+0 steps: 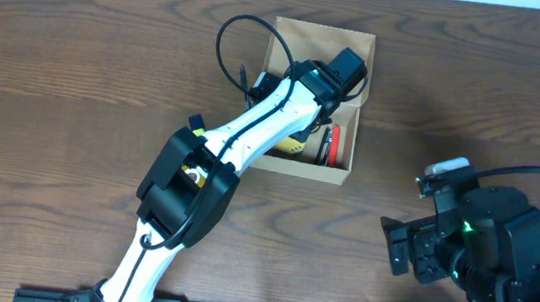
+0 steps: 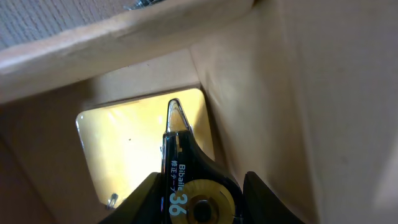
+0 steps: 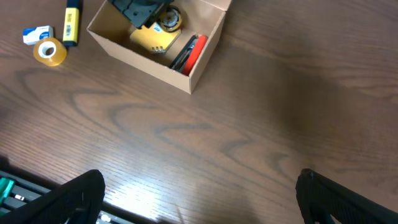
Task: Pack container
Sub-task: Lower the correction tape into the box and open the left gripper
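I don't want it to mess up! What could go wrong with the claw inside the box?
1. The left claw holds the black correction tape dispenser with a yellow wheel close to the tan cardboard box's wall; it might bump and shove the box.
2. Let go from here, its pointed tip might jab the pale yellow square pad underneath.

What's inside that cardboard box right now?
A yellow pad, a red-and-black item and a correction tape gripped by the left hand. The arm covers the rest of the box.
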`<state>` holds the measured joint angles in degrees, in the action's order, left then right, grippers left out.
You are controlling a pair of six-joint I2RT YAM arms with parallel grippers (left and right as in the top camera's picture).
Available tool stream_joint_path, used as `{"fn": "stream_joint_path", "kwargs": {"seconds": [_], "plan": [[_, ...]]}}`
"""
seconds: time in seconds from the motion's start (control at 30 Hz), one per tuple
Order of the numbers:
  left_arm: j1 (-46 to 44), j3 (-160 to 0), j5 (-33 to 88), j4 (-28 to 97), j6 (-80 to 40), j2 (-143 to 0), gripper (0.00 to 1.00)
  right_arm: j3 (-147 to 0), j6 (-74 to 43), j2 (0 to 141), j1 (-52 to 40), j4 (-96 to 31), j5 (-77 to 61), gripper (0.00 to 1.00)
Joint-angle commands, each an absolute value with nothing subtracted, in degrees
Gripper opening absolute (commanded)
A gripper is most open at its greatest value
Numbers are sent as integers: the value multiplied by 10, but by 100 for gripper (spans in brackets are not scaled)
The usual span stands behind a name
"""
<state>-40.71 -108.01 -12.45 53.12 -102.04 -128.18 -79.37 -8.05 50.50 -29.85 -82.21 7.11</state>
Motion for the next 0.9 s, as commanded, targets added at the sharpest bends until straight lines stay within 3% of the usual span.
{"fn": "stream_joint_path", "kwargs": {"seconds": [0.0,0.07,0.2,0.3,0.4,0.57,0.73,0.87], "plan": [[-404,-1080,-141,533,-1025,-1291,13,-794,-78,505,-295,-822,75,99],[-404,-1080,-142,533,-1025,-1291,16,-794,-78,505,-295,-822,75,99],[-404,-1080,-149,533,-1025,-1291,34,-794,-78,505,-295,-822,75,99],[-404,-1080,-161,533,-1025,-1291,35,-794,-78,505,-295,-822,75,99],[-404,-1080,-170,533,-1037,-1291,47,-794,-78,505,-295,-822,75,99],[-404,-1080,-172,533,-1038,-1291,56,-794,-78,505,-295,-822,75,99],[-404,-1080,-172,533,-1038,-1291,56,-794,-78,505,-295,-822,75,99],[-404,-1082,-171,533,-1038,-1288,50,-794,-78,505,-295,-822,75,99]]}}
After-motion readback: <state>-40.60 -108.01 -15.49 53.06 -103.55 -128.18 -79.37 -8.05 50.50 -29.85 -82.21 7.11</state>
